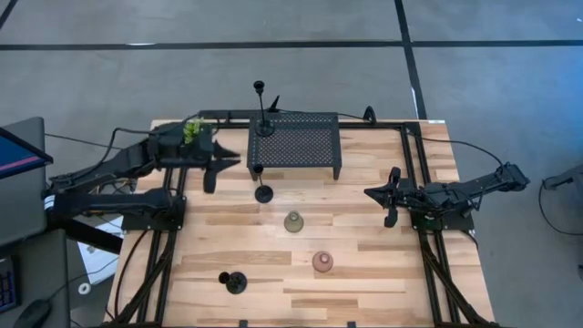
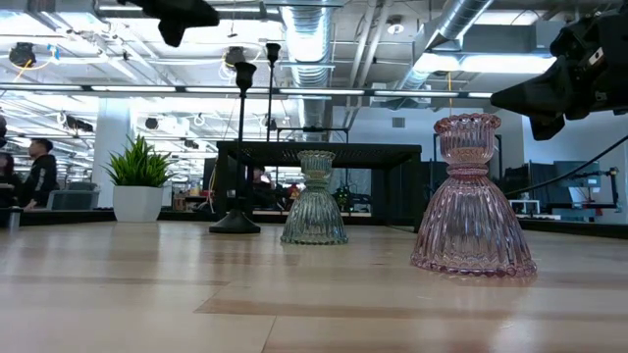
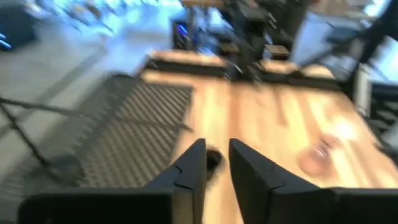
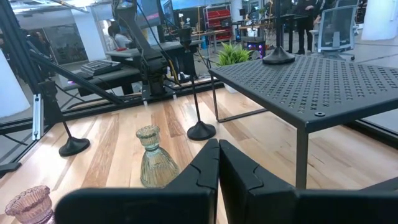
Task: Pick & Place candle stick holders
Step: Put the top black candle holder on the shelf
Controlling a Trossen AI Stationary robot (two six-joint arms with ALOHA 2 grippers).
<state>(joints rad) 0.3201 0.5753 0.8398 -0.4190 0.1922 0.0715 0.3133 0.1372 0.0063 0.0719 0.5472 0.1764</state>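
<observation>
Near the stand's [image 1: 294, 144] left end, the left gripper [image 1: 221, 165] hangs with fingers slightly apart, holding nothing. Near the table's [image 1: 383, 273] right edge, the right gripper [image 1: 391, 197] has fingers together, empty. One black holder [image 1: 261, 111] is on the stand, another [image 1: 263, 189] just before it, a third [image 1: 233, 281] near the front edge. The green holder [image 1: 293, 221] and pink holder [image 1: 322, 262] stand mid-table.

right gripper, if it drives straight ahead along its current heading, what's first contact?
Probably the tall black holder just before the stand: it stands ahead of the right gripper, slightly off-line. Depth unclear; the black stand sits off to one side.
</observation>
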